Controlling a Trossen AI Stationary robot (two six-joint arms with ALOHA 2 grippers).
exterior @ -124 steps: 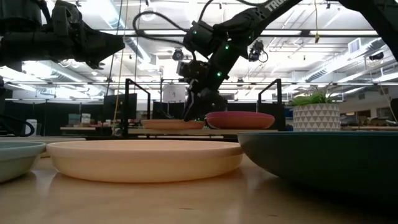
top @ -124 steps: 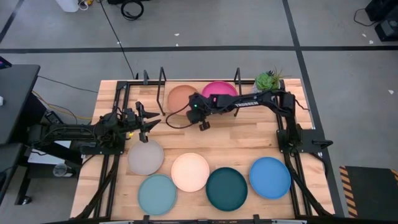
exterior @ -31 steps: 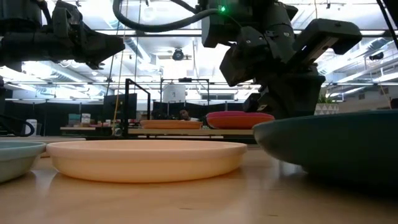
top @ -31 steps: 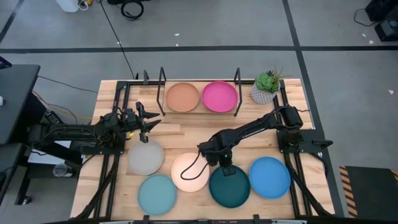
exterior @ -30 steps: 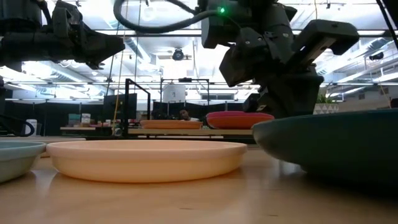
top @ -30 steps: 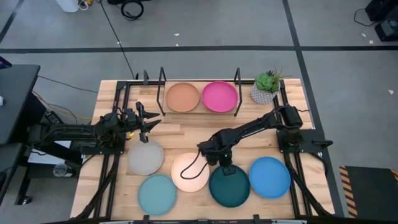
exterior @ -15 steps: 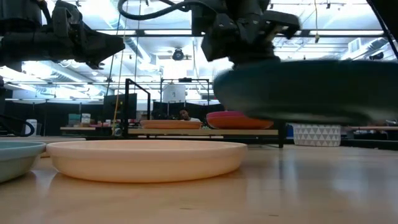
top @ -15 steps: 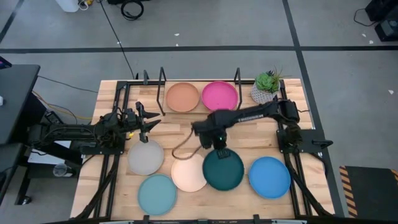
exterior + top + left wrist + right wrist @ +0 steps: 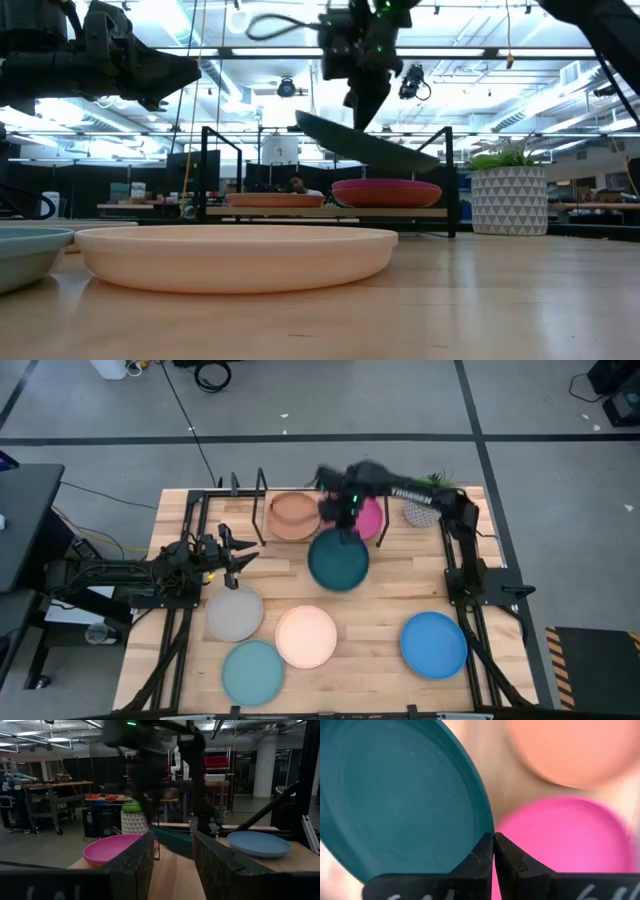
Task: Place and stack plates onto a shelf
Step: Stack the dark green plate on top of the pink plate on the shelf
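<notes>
Now, change: I've lifted the dark teal plate (image 9: 338,562) off the desk (image 9: 390,595); half a second ago it was low beside the cream plate (image 9: 305,635).
Right jaws (image 9: 494,846): clenched on the teal plate's rim, plate tilted.
Plate position: in the air at the front of the shelf (image 9: 262,490), beside the magenta plate (image 9: 370,518).
Left jaws (image 9: 236,552): released, idle, well clear of the shelf.
Task meaning: I judge stacking comes next, on the magenta plate or the orange plate (image 9: 292,516).

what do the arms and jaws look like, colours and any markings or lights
Both arms are dark, near-black and jointed. The right gripper has flat black fingers with a grainy texture; its arm bears white lettering and a green light, with a black cable looping off it. The left gripper has the same speckled black fingers.
</notes>
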